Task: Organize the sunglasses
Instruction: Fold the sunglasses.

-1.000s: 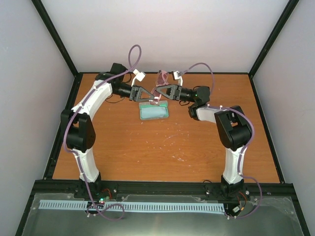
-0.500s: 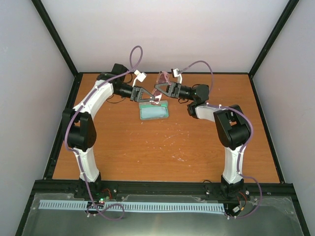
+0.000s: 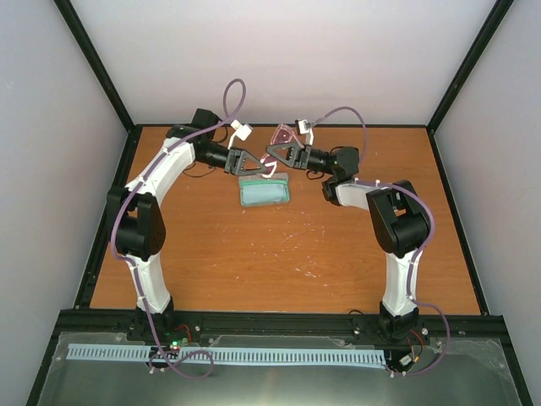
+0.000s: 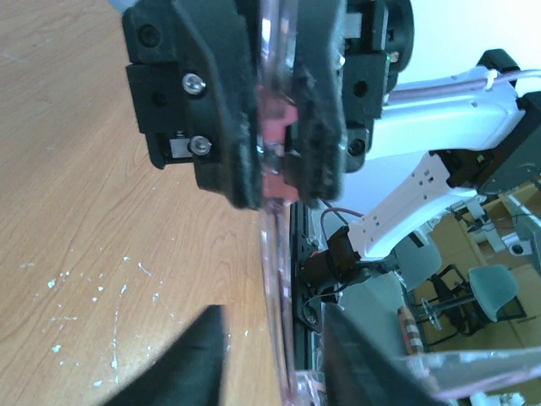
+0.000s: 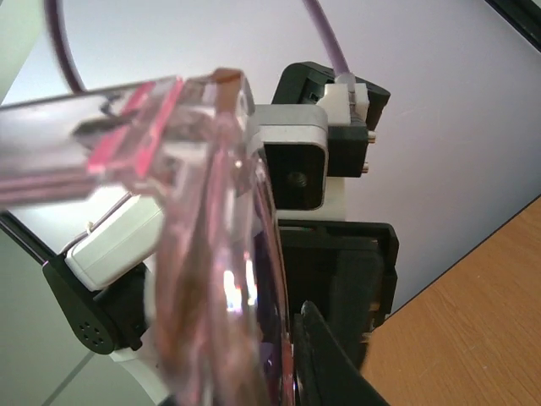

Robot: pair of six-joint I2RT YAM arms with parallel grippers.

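- The grey case [image 3: 264, 193] lies open on the wooden table [image 3: 296, 245], its teal lining facing up. Everything else is placed from it.
- The sunglasses [image 3: 280, 135] are not in the case. In the top view they are held up just beyond its far edge, with one pinkish lens showing a little to the right of the case's middle.
- The right gripper [image 3: 272, 154] reaches in from the case's right side, just past its far edge, and is clamped on the sunglasses. In the left wrist view its two black fingers [image 4: 221, 127] are pressed together on a pink part of the thin frame [image 4: 272, 279].
- The left gripper [image 3: 259, 167] comes in from the case's left side and meets the right one nose to nose over the far edge.
- The left gripper's own fingers [image 4: 199, 359] stand apart on either side of the translucent frame, with a gap showing on both sides (so they straddle it, not pinching).
- From the right wrist, the sunglasses [image 5: 211, 279] fill the near view: a clear pink rim, with a temple arm running off to the left. One dark finger [image 5: 334, 364] shows to the right of them. The left arm's black and white parts are behind, and a strip of table is at lower right.
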